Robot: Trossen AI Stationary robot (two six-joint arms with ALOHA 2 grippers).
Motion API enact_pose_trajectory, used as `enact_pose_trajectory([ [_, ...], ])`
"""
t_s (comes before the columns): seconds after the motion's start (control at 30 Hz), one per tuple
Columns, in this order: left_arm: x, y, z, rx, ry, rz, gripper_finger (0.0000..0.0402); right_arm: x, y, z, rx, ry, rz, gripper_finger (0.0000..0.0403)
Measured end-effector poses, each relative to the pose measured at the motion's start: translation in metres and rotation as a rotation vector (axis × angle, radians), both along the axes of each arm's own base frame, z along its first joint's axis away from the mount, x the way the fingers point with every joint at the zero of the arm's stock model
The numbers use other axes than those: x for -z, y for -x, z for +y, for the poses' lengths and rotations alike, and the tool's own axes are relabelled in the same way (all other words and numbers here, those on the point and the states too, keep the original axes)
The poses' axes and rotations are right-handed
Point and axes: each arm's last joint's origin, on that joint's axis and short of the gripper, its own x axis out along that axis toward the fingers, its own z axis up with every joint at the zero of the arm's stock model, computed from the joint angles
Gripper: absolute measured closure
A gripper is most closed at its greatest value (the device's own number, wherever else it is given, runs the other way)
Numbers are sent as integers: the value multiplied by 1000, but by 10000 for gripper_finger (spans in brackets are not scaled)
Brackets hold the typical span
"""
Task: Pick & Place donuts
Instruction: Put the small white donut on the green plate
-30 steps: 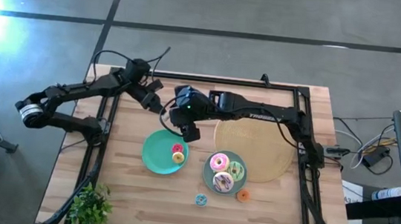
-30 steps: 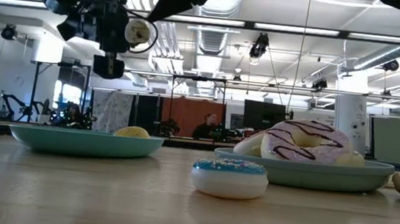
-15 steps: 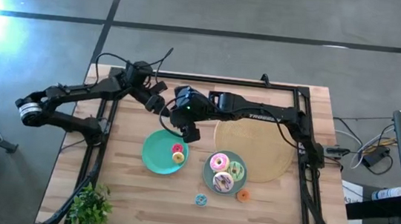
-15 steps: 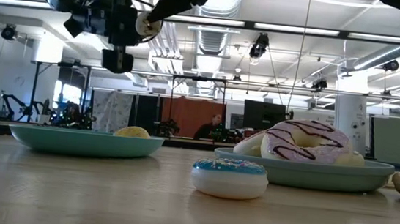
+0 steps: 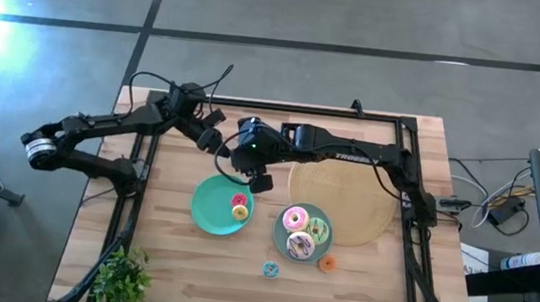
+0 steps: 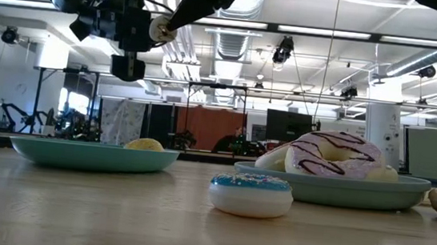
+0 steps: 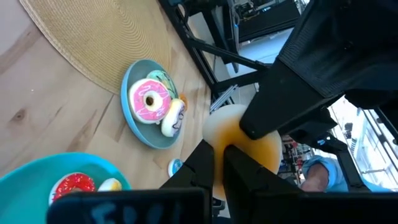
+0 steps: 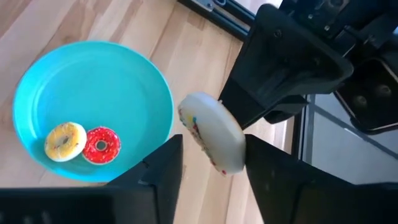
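Observation:
Both grippers meet in the air over the far edge of the left teal plate (image 5: 200,204). Between them is a small pale donut with sprinkles (image 8: 211,138), a pale disc in the low view (image 6: 161,28). My left gripper (image 7: 219,152) is shut on it, and my right gripper (image 8: 212,135) closes on it from the other side. A tiny red donut (image 8: 101,144) and a yellow one (image 8: 65,140) lie on that plate. The second plate (image 5: 279,234) carries pink (image 5: 295,217), green (image 5: 319,229) and white-brown (image 5: 298,245) donuts. My left gripper pinches the pale donut at its rim (image 7: 227,140), coming level from the table's left. The donut is lifted clear, high above the plate. My right gripper has the same donut between its two fingers (image 8: 261,155), slanting down from the right. The donut stands tilted on edge.
A blue donut (image 5: 270,269) and an orange one (image 5: 326,264) lie on the bare wood near the front edge. The tan woven disc (image 5: 350,200) lies right of the plates. A small plant (image 5: 123,274) stands at the near left corner.
My left gripper, carrying the pale donut, moved right and slightly up toward my right gripper, then stopped. My right gripper shifted a little toward it, and its finger now lies against the donut.

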Motion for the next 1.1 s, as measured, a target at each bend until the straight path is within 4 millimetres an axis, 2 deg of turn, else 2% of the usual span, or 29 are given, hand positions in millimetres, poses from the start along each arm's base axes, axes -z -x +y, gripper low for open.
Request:
enact_pose_trajectory([
  [0.3,1,-5,-5,-48,-42,20,393,0,-1,-1,4,-2,-14,322],
  [0.5,2,-5,-4,-90,-64,39,334,3,0,-1,42,-37,0,363],
  [0.73,6,-2,-3,-210,-137,119,286,9,2,-1,126,-110,38,379],
  [0.9,-6,14,-10,-298,-244,132,282,12,3,3,223,-250,31,380],
  [1.1,-37,49,-33,-396,-411,51,282,26,-1,3,418,-508,15,380],
])
